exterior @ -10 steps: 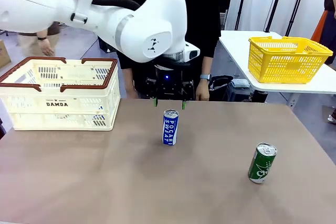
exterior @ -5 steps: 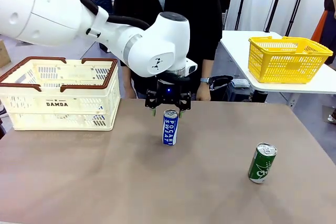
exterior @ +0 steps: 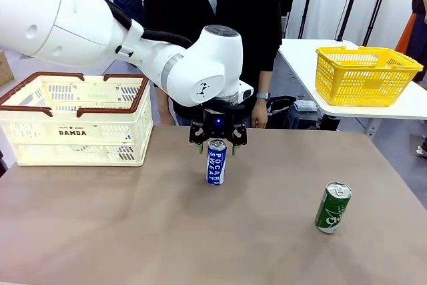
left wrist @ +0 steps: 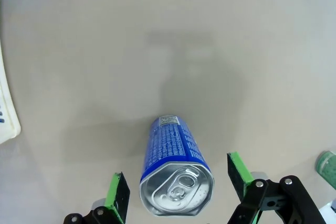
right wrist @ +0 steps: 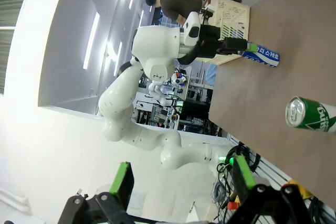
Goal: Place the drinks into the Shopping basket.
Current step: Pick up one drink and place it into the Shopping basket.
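1. Blue POCARI SWEAT can (exterior: 215, 162) stands upright on the bench (exterior: 167, 231), directly under the left pincer (exterior: 217, 150). Its top sits between the two green pads (left wrist: 118, 203).
2. Left pincer: jaws apart, one pad on each side of the can's top. The wrist view shows a gap on both sides, so no contact and nothing clamped.
3. Green can (exterior: 333, 207) is upright on the bench, well apart from the left pincer, off to its right and nearer the robot's edge. In the right wrist view the same can lies ahead of the right pincer (right wrist: 182, 179), well clear of it.
4. Right pincer: jaws apart, nothing between them, off the bench.
5. Shopping basket (exterior: 73, 121), cream with brown rim and DAMDA print, sits on the bench to the left of the left pincer, well apart. No cans visible in it from the front.
6. A person (exterior: 220, 5) in dark clothes stands just behind the left pincer at the far edge, one hand (exterior: 259, 115) hanging close behind it.
7. Yellow mesh basket (exterior: 365, 75) on a separate white table, far right of the left pincer.
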Available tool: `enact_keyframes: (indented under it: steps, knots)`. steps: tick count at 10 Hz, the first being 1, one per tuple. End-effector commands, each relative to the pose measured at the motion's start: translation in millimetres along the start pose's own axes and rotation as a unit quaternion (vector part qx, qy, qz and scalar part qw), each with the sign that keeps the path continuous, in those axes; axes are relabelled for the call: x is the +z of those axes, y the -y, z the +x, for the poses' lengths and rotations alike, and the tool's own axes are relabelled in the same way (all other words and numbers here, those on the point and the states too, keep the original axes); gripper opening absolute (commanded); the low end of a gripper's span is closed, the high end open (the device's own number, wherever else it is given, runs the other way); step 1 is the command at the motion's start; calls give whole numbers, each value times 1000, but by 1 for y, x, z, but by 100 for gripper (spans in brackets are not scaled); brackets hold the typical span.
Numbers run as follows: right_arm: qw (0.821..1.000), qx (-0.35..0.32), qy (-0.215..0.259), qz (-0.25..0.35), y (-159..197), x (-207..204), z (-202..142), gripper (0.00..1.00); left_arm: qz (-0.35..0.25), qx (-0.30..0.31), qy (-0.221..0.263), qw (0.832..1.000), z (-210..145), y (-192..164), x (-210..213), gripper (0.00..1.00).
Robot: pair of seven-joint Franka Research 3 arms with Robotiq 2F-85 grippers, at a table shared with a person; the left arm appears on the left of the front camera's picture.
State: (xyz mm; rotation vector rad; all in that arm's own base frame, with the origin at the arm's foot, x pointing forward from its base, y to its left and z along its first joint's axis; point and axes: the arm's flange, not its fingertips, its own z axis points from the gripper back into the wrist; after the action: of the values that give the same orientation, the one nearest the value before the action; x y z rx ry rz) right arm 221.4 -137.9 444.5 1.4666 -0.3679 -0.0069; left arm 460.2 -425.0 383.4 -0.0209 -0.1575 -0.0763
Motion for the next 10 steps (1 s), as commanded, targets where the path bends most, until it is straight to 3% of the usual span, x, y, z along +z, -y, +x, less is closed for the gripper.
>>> enact_keyframes:
  steps: [1,2,3,4,10]
  knots:
    - [1000,-7,5,6,-7,0,4,100,-4,7,0,1000,-1,-2,-2,100]
    - [1000,-7,5,6,-7,0,4,100,-2,8,3,1000,-1,-2,-2,100]
    - [1000,-7,5,6,-7,0,4,100,2,7,9,1000,-1,-1,-3,46]
    - [1000,-7,5,6,-7,0,4,100,5,5,8,1000,-1,-1,-3,0]
    - [1000,-7,5,6,-7,0,4,100,1,8,8,1000,1,-4,5,0]
